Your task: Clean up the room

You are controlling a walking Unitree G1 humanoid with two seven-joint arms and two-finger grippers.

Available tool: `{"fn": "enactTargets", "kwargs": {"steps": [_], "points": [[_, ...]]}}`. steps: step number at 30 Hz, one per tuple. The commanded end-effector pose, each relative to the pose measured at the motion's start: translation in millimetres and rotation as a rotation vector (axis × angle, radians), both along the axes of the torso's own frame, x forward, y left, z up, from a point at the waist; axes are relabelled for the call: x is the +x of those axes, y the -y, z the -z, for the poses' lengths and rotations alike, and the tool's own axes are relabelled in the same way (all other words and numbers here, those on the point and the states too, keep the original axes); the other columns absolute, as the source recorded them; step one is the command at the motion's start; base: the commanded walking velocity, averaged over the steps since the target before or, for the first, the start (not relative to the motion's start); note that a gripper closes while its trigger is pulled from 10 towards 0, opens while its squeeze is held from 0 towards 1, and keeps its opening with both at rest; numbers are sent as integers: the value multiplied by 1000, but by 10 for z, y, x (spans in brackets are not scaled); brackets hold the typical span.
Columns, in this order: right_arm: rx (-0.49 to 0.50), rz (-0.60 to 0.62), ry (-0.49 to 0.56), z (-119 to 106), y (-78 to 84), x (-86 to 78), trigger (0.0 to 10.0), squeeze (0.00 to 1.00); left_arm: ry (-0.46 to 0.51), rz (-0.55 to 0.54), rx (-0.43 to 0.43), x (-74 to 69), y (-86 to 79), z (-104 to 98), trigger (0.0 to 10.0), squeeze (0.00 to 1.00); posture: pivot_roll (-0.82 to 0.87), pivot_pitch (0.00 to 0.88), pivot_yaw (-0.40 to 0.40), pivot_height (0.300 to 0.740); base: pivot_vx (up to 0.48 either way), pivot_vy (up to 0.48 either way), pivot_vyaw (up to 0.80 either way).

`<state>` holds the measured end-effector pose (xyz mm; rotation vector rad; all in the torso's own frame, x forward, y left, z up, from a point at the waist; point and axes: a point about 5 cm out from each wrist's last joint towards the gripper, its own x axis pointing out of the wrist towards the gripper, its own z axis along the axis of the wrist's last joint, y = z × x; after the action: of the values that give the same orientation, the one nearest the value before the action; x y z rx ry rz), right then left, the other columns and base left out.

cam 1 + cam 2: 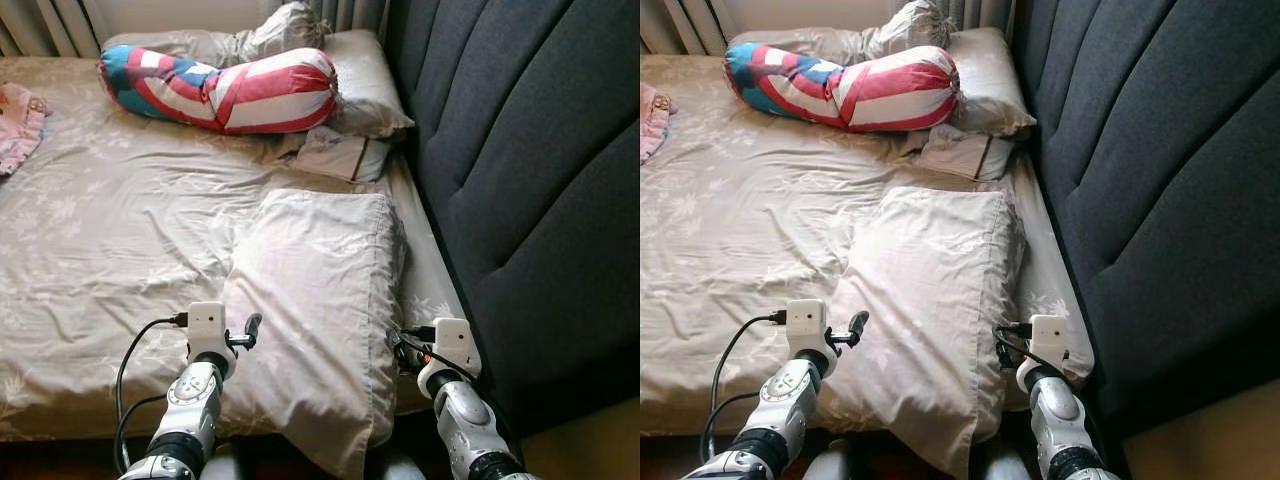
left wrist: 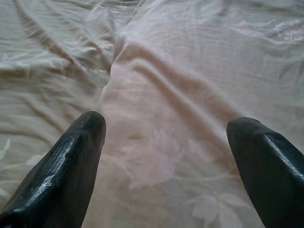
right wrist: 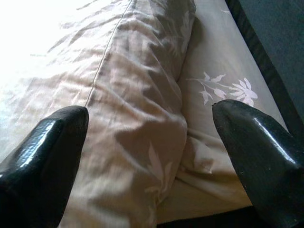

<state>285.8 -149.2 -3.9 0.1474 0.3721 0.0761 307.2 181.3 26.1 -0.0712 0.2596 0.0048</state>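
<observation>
Two spread pincers, left pincer (image 2: 164, 161) and right pincer (image 3: 149, 142), flank the pillow (image 1: 315, 300) overhanging the bed's (image 1: 110, 260) near edge, likely to lift it squarely.

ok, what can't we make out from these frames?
- Pillow: its near corner runs off the bottom edge of the eye views.
- Pink cloth: cut by the left edge, so what it is stays unclear.
- Grey bundle: cut by the top edge behind the striped bolster.
- Folded item: partly under the far pillow.
</observation>
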Motion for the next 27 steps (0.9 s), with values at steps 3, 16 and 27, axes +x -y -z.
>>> {"fn": "enactTargets", "kwargs": {"steps": [3, 16, 27], "points": [[0, -4, 0, 14, 8, -20, 10000, 0, -23, 4, -14, -18, 18, 38, 10000, 0, -156, 87, -85, 653, 0, 0, 0], [-6, -44, 18, 2, -34, -21, 10000, 0, -26, 3, -15, -17, 16, 39, 10000, 0, -154, 86, -85, 653, 0, 0, 308], [-4, -69, 23, 2, -58, -27, 10000, 0, -26, 9, -14, -18, 22, 40, 10000, 0, -155, 87, -85, 653, 0, 0, 0]]}}
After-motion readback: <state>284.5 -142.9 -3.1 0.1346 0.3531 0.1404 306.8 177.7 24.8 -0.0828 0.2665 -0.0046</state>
